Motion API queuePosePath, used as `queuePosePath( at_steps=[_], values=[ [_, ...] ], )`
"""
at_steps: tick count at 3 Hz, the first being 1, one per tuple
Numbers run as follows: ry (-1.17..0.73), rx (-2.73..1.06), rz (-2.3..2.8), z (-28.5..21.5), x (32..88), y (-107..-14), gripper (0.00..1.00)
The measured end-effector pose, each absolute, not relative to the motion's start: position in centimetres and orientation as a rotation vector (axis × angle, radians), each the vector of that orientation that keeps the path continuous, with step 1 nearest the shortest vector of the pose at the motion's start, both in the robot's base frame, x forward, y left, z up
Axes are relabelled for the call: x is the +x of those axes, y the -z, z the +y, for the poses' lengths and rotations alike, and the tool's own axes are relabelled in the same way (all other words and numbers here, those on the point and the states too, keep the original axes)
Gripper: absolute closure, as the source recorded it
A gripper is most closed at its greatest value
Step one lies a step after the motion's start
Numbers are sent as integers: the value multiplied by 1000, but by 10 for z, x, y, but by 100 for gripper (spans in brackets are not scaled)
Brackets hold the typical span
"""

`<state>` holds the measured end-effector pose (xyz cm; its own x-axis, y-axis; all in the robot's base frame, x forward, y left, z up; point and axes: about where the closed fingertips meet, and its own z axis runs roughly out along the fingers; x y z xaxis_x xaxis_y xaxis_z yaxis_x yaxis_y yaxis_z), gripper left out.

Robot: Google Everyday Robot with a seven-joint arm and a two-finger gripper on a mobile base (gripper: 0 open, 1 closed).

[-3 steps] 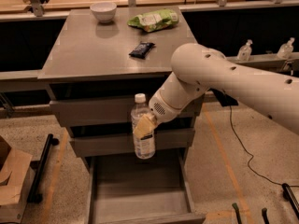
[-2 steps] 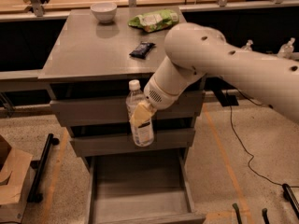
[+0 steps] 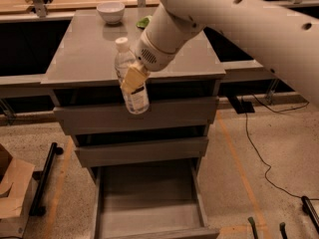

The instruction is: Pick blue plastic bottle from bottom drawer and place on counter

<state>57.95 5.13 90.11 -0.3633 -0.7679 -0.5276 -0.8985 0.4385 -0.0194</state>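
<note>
My gripper [image 3: 132, 78] is shut on the blue plastic bottle [image 3: 134, 97], a clear bottle with a white cap. It holds the bottle upright in the air, in front of the front edge of the counter [image 3: 89, 49], cap just above counter height. The bottom drawer [image 3: 149, 208] is pulled open below and shows only a bare grey floor. My white arm reaches in from the upper right and hides the middle and right of the counter.
A white bowl [image 3: 110, 11] stands at the counter's back left. A green bag [image 3: 144, 21] peeks out behind my arm. Two closed drawer fronts [image 3: 139, 133] sit above the open drawer. A cardboard box [image 3: 12, 193] stands on the floor at left, cables at right.
My arm has lifted the bottle upward and swung over the counter; the bottle's cap now sits just above the counter's front edge.
</note>
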Motion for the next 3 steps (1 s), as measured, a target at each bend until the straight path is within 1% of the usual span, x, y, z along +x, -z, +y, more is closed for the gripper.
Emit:
queuePosePath(
  at_steps=[2,3],
  values=[
    [-362,-1380,2190,54,582,-917,100],
    [-317,-1410,2156,55,599,-924,100]
  ],
)
